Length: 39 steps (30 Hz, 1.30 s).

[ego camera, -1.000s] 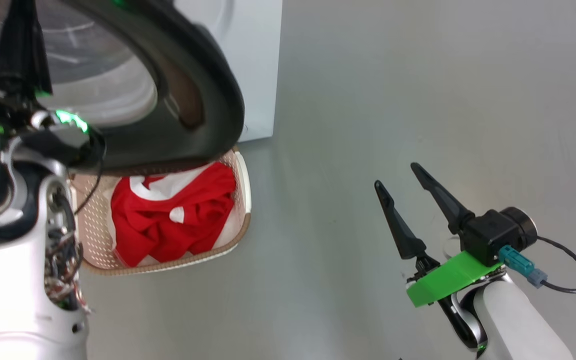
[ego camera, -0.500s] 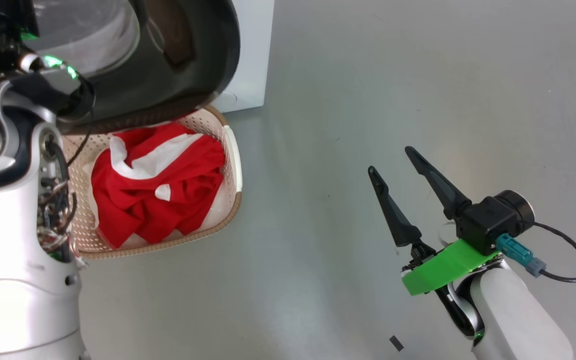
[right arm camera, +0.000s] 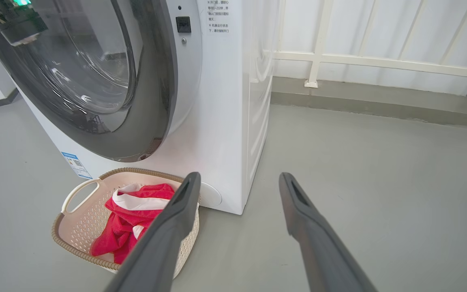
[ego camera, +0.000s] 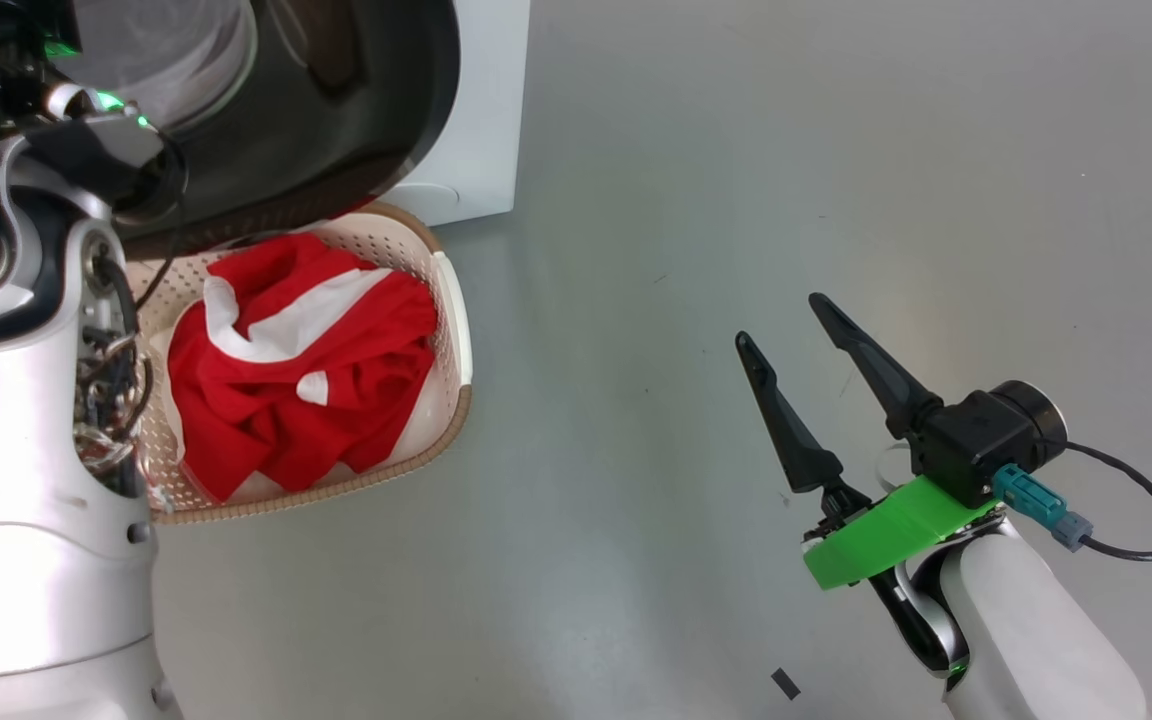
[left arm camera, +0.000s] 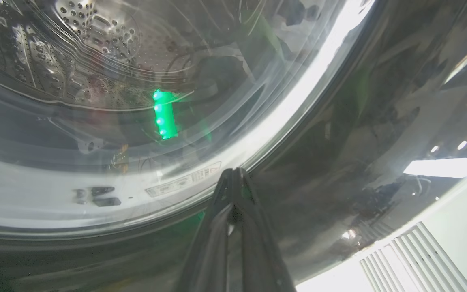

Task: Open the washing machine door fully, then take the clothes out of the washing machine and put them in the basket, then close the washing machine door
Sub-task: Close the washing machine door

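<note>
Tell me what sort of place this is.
Probably a laundry corner on a balcony or utility room: a white washing machine, a basket of red clothes, a white railing behind.

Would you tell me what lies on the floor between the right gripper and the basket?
Nothing: in the head view the grey floor between the right gripper and the basket is bare.

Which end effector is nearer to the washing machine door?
Left. The left end effector, shut, points at the washing machine door from close up, at its dark rim. The right end effector hangs open over the floor, well away from it.
</note>
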Available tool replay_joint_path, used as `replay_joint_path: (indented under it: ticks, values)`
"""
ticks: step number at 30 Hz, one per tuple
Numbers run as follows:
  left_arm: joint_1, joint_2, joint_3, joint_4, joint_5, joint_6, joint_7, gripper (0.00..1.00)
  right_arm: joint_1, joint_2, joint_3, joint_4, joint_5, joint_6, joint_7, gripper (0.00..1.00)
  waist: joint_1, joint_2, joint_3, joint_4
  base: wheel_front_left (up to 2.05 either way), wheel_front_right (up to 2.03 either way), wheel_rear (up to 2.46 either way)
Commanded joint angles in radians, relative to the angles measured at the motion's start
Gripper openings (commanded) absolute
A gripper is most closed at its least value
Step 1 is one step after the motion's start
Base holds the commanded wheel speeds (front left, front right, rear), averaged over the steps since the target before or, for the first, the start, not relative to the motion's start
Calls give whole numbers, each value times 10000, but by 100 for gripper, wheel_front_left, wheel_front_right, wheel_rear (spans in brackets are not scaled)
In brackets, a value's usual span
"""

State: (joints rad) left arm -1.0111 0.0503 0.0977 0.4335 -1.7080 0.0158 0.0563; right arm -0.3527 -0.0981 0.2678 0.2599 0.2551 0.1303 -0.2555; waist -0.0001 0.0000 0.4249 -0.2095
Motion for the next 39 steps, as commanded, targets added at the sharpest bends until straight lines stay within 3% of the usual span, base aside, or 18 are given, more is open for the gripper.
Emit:
replay_joint_path:
  ticks: [1,4,5,6,7,8,9,17,22,30,39]
  values:
    - [-227,352,112,-209,48,-120,79,0,-77,-28,157,-185,86,4,-63,100,1,0,-20,17,0,0,0]
    - [-100,328,113,-218,-28,-155,179,0,-41,-57,124,-152,76,4,-63,100,1,0,-105,84,0,0,0]
    - [-26,318,110,-230,-52,-168,211,7,-21,-72,105,-137,75,4,-63,100,1,0,-160,121,0,0,0]
    - [60,310,110,-264,-73,-171,242,27,-7,-83,98,-120,75,4,-63,100,1,0,-211,146,0,0,0]
    - [173,307,104,-303,-84,-179,277,37,6,-93,86,-102,73,4,-63,100,1,0,-283,179,0,0,0]
    - [300,311,108,-355,-76,-182,289,93,17,-99,77,-87,71,4,-63,100,1,0,-358,207,0,0,0]
    - [439,331,95,-423,-68,-176,341,100,27,-101,60,-76,70,4,-63,100,1,0,-437,234,0,0,0]
    - [2056,855,-152,-1443,832,-348,210,100,274,-80,-211,-18,43,4,-63,100,1,0,-1239,464,0,0,0]
    - [3312,1507,-550,-2100,2612,-362,-705,100,500,-51,-397,37,1,4,-63,100,1,0,-1825,579,0,0,0]
    - [5274,2491,-1520,-2832,5779,178,-2230,100,917,-30,-822,142,-225,4,-63,100,1,0,-2674,733,0,0,0]
    - [7006,2795,-1700,-3841,7233,158,-2946,100,1355,39,-1161,-10,-255,4,-63,100,1,0,-3275,806,0,0,0]
